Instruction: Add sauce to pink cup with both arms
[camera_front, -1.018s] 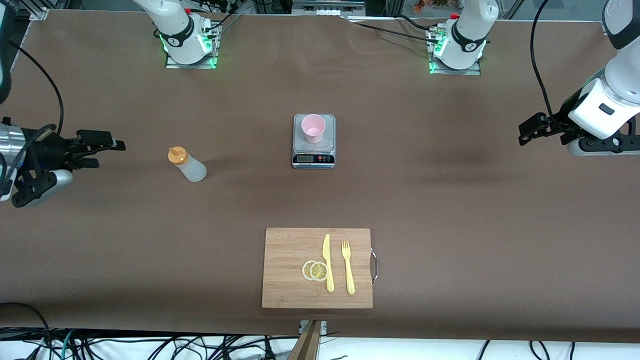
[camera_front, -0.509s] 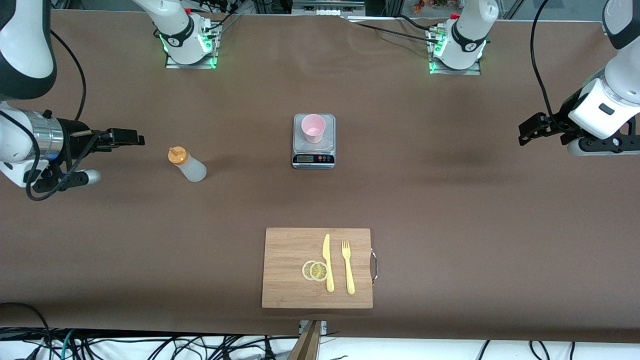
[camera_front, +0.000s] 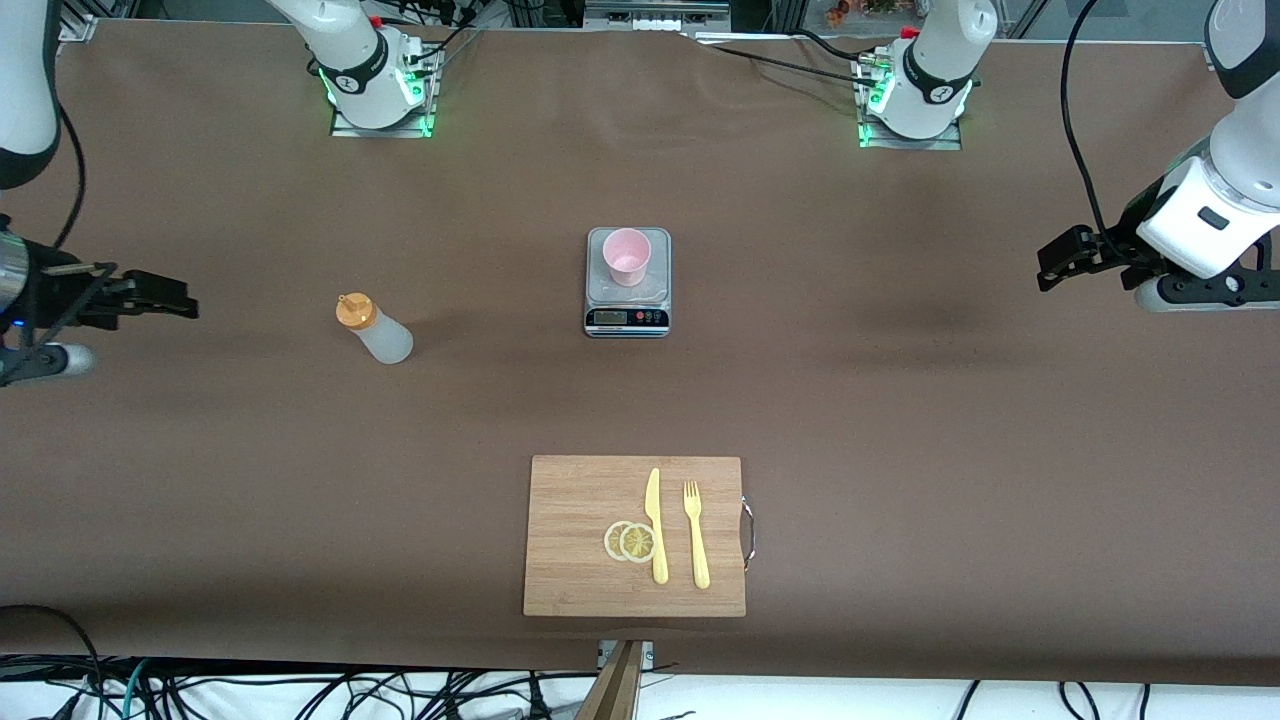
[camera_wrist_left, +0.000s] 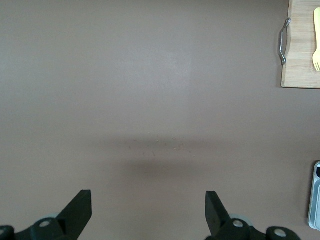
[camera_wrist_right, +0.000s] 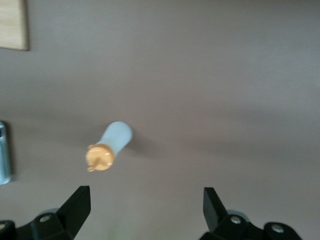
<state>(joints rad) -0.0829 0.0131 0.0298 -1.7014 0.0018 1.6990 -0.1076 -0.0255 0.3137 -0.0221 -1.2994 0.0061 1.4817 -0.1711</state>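
Sauce bottle (camera_front: 373, 329) upright, mid-left of frame; pink cup (camera_front: 627, 256) on scale (camera_front: 627, 300), center. Right gripper (camera_front: 160, 298) far left edge, fingers apart, empty. Left gripper (camera_front: 1060, 257) far right edge, fingers apart, empty.

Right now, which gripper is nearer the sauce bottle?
Right. The right gripper hangs open high above the table, toward the right arm's table end; the left gripper waits open at the left arm's end.

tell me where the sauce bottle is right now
In the front view the sauce bottle stands upright on the table, toward the right arm's end, beside the scale holding the pink cup.
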